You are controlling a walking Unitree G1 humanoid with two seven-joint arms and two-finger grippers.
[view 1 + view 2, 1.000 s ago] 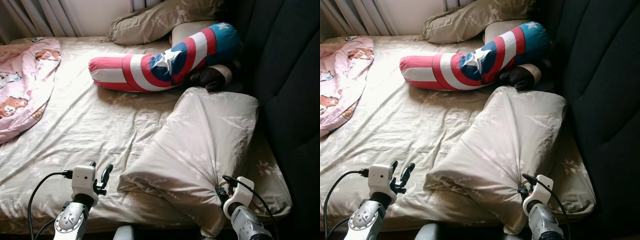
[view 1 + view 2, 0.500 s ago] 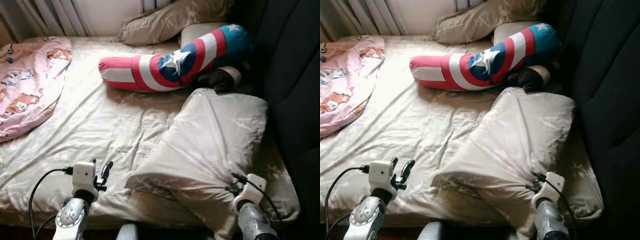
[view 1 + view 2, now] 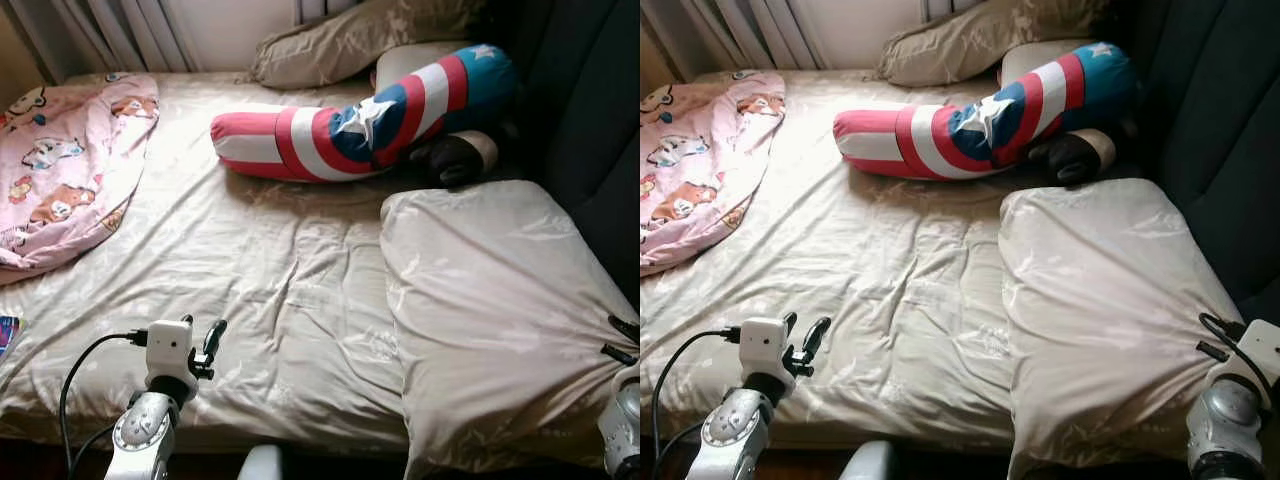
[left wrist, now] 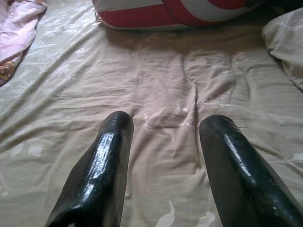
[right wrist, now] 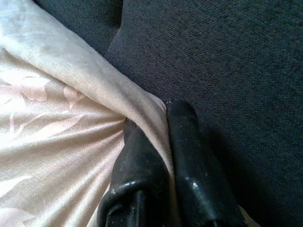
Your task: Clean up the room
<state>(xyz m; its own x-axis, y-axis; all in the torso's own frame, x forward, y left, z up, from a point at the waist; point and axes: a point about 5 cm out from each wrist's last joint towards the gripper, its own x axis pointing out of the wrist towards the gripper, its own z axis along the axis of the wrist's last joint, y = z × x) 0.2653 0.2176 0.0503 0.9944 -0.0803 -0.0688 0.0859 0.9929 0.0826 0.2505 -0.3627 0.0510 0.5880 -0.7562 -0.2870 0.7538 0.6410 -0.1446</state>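
I have the right gripper (image 5: 158, 142) clamped on a pinch of fabric at the corner of the large beige leaf-patterned pillow (image 3: 1100, 310) — in its wrist view the two black fingers (image 5: 189, 156) are squeezed together with a fold of the pillowcase caught between them, right against the dark upholstered headboard (image 3: 1220, 130). The pillow lies flat on the bed's right side, its long edge running along the headboard and its near end reaching the front edge of the mattress. My left gripper (image 3: 205, 345) hovers low over the front-left part of the bed, its fingers spread apart with nothing between them — just the wrinkled beige bedsheet (image 4: 156, 94) under them. Towards the far edge of the bed lies a long bolster cushion in red, white and blue stripes with a white star (image 3: 360, 125), and a dark brown rounded cushion (image 3: 450, 160) sits touching its right end, near the pillow's far corner. A second beige pillow (image 3: 350, 40) rests at the far edge behind the bolster. A pink cartoon-print blanket (image 3: 60, 170) is bunched on the bed's left side.
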